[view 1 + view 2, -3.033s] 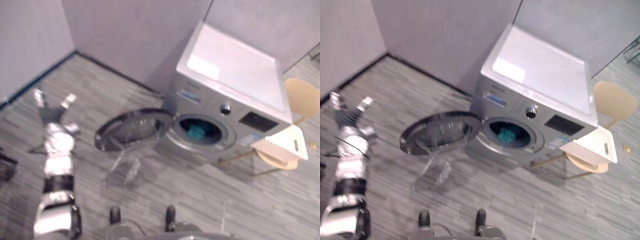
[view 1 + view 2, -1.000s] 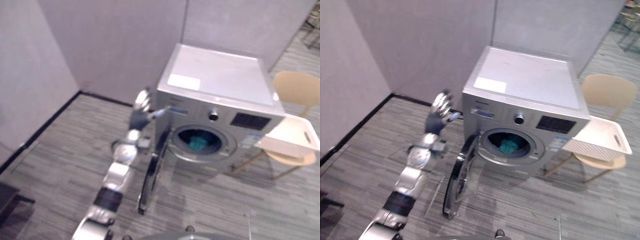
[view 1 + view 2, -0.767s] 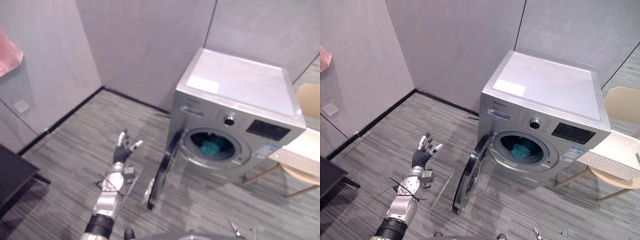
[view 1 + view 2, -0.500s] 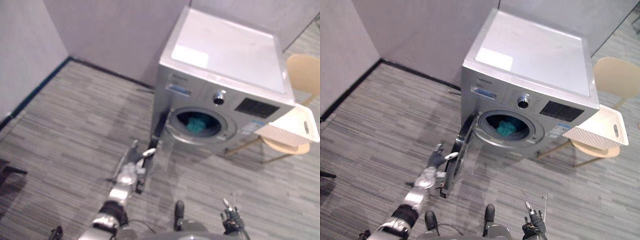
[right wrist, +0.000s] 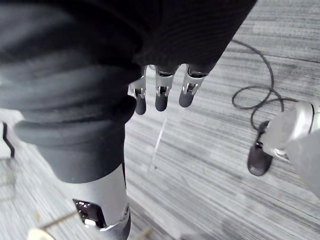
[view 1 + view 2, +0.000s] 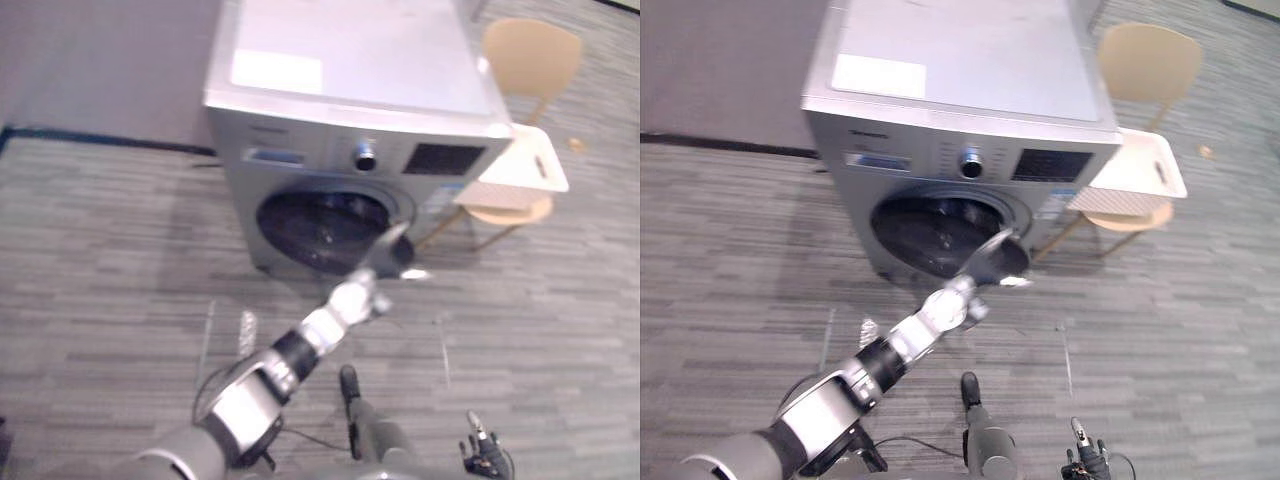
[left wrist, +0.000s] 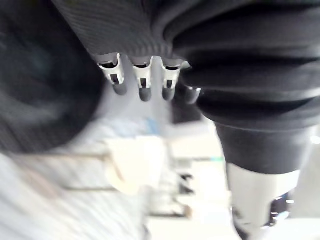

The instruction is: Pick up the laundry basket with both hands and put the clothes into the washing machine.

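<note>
Since half a second ago the round door (image 6: 318, 226) of the washing machine (image 6: 350, 60) has swung in from standing ajar but still stands partly open. Its glass is dark, and I cannot tell what is behind it. My left arm has followed it across. My left hand (image 6: 380, 268) is stretched out low in front of the machine, by the lower right rim of the door. Its fingers (image 7: 144, 86) are straight, the thumb is spread to the side, and they hold nothing. Whether the tips touch the rim I cannot tell. My right hand (image 6: 1087, 462) hangs low at my side over the grey striped floor (image 6: 100, 250). Its fingers (image 5: 161, 95) are loosely straight and also hold nothing. The white laundry basket (image 6: 1137, 165) sits on the seat of a tan chair (image 6: 1145, 60) just to the right of the machine, well apart from both hands.
</note>
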You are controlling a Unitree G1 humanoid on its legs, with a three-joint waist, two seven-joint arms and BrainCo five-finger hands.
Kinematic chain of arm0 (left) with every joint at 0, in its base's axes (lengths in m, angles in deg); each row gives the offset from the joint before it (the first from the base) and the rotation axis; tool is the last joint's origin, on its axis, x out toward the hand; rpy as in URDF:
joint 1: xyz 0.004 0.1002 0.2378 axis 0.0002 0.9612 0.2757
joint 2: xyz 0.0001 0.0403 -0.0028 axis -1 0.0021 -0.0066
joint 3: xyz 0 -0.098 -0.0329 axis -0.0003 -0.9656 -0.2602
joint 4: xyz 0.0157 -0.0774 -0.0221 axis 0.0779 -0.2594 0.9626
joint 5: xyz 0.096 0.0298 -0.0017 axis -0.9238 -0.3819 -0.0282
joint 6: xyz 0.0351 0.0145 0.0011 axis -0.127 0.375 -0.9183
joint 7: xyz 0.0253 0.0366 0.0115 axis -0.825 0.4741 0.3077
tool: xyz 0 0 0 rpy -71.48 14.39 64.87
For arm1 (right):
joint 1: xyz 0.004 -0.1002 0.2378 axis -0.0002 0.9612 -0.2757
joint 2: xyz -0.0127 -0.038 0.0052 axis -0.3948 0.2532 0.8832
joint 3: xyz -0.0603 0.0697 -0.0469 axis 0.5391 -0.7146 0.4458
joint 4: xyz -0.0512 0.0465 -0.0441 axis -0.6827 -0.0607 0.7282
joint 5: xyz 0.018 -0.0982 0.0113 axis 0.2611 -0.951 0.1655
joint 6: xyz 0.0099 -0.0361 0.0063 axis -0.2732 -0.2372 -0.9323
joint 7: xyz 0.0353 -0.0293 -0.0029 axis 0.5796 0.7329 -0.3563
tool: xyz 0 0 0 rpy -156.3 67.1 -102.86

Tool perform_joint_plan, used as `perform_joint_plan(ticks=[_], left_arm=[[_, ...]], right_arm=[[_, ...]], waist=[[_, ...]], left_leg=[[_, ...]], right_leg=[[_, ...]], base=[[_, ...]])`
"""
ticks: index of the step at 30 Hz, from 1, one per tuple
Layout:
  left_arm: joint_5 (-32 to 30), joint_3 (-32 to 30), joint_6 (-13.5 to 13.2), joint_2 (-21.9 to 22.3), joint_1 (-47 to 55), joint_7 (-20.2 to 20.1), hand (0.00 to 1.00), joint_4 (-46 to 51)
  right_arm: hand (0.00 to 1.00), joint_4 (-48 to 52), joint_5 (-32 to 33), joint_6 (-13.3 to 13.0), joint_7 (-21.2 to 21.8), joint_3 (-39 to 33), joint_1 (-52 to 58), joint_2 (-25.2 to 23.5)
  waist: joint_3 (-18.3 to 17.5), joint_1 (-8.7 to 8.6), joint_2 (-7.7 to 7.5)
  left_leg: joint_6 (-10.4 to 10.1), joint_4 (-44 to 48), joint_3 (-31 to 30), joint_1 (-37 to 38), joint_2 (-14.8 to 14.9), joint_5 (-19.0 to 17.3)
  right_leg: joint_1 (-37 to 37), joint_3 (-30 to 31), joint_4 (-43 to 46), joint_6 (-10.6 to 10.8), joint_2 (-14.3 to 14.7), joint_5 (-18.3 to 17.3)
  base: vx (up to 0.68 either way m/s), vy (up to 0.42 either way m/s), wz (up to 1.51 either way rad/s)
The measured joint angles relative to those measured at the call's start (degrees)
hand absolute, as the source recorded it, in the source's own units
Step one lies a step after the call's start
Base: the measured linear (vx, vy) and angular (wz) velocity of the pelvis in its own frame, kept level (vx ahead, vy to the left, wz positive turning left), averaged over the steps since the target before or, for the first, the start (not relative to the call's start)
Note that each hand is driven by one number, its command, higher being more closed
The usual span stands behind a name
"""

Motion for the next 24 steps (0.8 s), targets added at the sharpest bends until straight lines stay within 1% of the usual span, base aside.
perform_joint_plan(ticks=[1,2,3,4,5,6,9,10,11,13,14,15,17,18,19,21,22,23,24], left_arm=[[0.4,1.0,-1.0,0.1,-1.7,0.0,0.0,2.2],[1.1,1.8,-2.9,0.1,-4.3,-1.0,0.0,5.4],[1.3,2.2,-3.5,0.2,-5.8,-1.1,0.0,7.0],[1.7,2.4,-4.1,0.3,-6.9,-1.0,0.0,8.6],[2.0,2.3,-4.2,0.3,-6.9,-1.0,0.0,9.2],[2.9,2.3,-4.2,0.3,-6.9,-1.0,0.0,9.4],[3.8,1.6,-4.0,0.2,-5.1,-1.1,0.0,9.4],[3.8,0.9,-4.0,0.2,-4.3,-1.1,0.0,9.4],[3.8,-0.8,-4.0,0.1,-1.8,-1.3,0.0,9.4],[3.7,-2.4,-4.1,-0.1,1.5,-2.2,0.0,9.4],[3.7,-4.5,-4.1,-0.3,5.4,-2.3,0.0,9.4],[3.7,-5.6,-4.0,-0.6,7.4,-2.4,0.0,9.3],[3.4,-9.2,-3.7,-2.2,14.4,-2.9,0.0,8.9],[3.1,-11.3,-3.4,-3.8,18.6,-3.4,0.0,8.9],[3.1,-12.5,-3.3,-4.8,20.8,-3.5,0.0,8.9],[3.1,-16.4,-2.5,-7.2,27.7,-4.1,0.0,8.9],[3.1,-18.9,-2.4,-8.9,30.9,-4.9,0.0,8.8],[3.1,-21.0,-2.2,-10.9,33.7,-5.2,0.0,8.3],[3.1,-22.1,-2.1,-11.5,35.0,-5.5,0.0,8.2]], right_arm=[[0.0,0.0,0.0,0.0,-0.1,-0.8,-0.1,-0.2],[0.0,-0.1,0.1,0.1,-0.1,-1.3,0.0,-0.3],[0.0,-0.1,0.1,0.2,-0.1,-1.8,0.0,-0.3],[0.0,-0.1,0.1,0.3,-0.2,-2.7,0.1,-0.4],[0.0,-0.1,0.1,0.3,-0.2,-3.1,0.1,-0.4],[0.0,-0.1,0.1,0.5,-0.2,-3.2,0.1,-0.3],[0.0,0.1,0.0,1.3,-0.1,-2.3,0.0,-0.4],[0.0,0.3,0.0,1.4,-0.1,-1.9,0.0,-0.4],[0.0,1.2,0.0,1.4,-0.1,-1.1,0.4,-0.3],[0.0,1.9,-0.1,1.4,0.0,-0.4,1.3,-0.2],[0.0,1.8,-0.2,1.4,0.0,-0.1,1.6,-0.2],[0.0,1.7,-0.2,1.4,0.1,0.1,1.7,-0.2],[0.0,1.6,-0.6,1.3,0.2,0.4,2.8,-0.3],[0.0,1.1,-0.7,1.3,0.2,0.4,3.3,-0.3],[0.0,0.6,-0.7,1.3,0.3,0.4,3.4,-0.3],[0.0,-2.0,-2.0,1.3,0.4,0.3,4.3,-0.5],[0.0,-3.6,-2.9,1.5,0.4,0.4,4.3,-0.5],[0.0,-5.0,-3.4,1.5,0.6,0.3,4.3,-0.4],[0.0,-5.9,-3.6,1.6,0.6,0.2,4.1,-0.3]], waist=[[0.0,-0.83,0.07],[0.0,-1.85,0.33],[-0.1,-2.23,0.79],[-0.1,-2.27,1.63],[-0.2,-2.28,2.15],[-0.3,-2.0,3.11],[-0.8,-1.65,4.9],[-0.9,-1.68,5.08],[-1.5,-1.89,5.21],[-2.7,-1.64,5.11],[-3.3,-1.38,5.68],[-3.4,-1.33,5.81],[-3.9,-0.28,6.02],[-3.9,0.25,6.11],[-4.0,0.53,6.11],[-4.7,2.33,5.73],[-5.2,3.67,5.55],[-6.3,4.5,5.4],[-6.7,4.61,5.46]], left_leg=[[-0.1,0.0,0.5,0.4,0.3,0.0],[-0.2,0.0,1.9,1.6,1.0,0.0],[-0.5,-0.1,2.6,2.2,1.4,0.2],[-1.0,-0.5,3.4,3.0,1.6,0.5],[-1.2,-0.8,3.5,3.5,1.5,0.7],[-1.4,-1.7,4.0,4.3,1.2,1.1],[-1.4,-3.8,3.7,6.6,0.4,1.7],[-1.4,-4.0,3.5,7.1,0.4,1.7],[-1.4,-4.8,2.1,7.9,-0.3,1.7],[-1.3,-5.7,0.9,8.2,-1.3,1.6],[-0.9,-6.5,-0.3,8.2,-1.5,2.3],[-1.1,-6.8,-1.1,8.3,-1.6,2.8],[-0.9,-8.8,-3.3,8.7,-2.4,4.4],[-0.6,-9.9,-5.1,9.1,-2.7,5.3],[-0.5,-10.4,-6.0,9.3,-2.9,5.6],[-0.3,-11.1,-9.2,9.4,-3.3,6.4],[-0.2,-11.8,-10.5,9.5,-3.7,7.5],[0.1,-12.8,-12.3,9.1,-4.4,8.3],[0.2,-13.3,-13.3,8.8,-4.7,8.7]], right_leg=[[0.0,0.6,0.0,0.0,0.4,0.0],[0.1,1.3,0.0,0.0,1.3,0.0],[0.1,1.6,0.1,0.0,1.9,0.0],[0.2,1.7,0.1,0.0,2.2,0.0],[0.2,1.6,0.1,0.0,2.3,0.0],[0.4,1.5,0.1,0.0,2.3,0.0],[2.9,0.5,0.0,0.0,2.0,-0.1],[3.6,0.2,0.0,0.0,1.9,-0.1],[5.2,-1.5,0.2,-0.5,1.2,-1.2],[6.0,-2.5,0.2,-1.3,0.3,-2.5],[6.6,-3.9,0.2,-1.2,0.0,-2.6],[7.1,-4.6,0.2,-1.2,-0.1,-2.7],[8.4,-7.1,0.3,-1.4,-0.8,-3.4],[9.5,-8.8,0.4,-1.2,-1.1,-3.8],[10.2,-9.5,0.5,-1.3,-1.2,-4.1],[12.1,-12.4,0.7,-1.7,-1.9,-4.9],[12.7,-14.0,0.8,-2.1,-2.2,-5.2],[13.1,-15.6,0.8,-2.4,-2.7,-5.8],[13.2,-16.6,1.0,-2.3,-2.9,-6.0]], base=[[0.04,-0.009,-0.48],[0.05,-0.014,-0.54],[0.06,-0.018,-0.56],[0.06,-0.017,-0.31],[0.05,-0.008,-0.16],[0.04,0.001,-0.02],[0.0,0.011,0.14],[-0.05,0.018,0.38],[-0.05,0.022,0.41],[-0.02,0.016,0.47],[-0.01,0.001,0.46],[-0.01,-0.007,0.59],[-0.01,-0.002,0.65],[-0.01,0.003,0.65],[-0.01,0.01,0.81],[0.0,0.011,0.78],[0.0,0.017,0.79],[0.0,0.017,0.74],[0.0,0.011,0.88]])
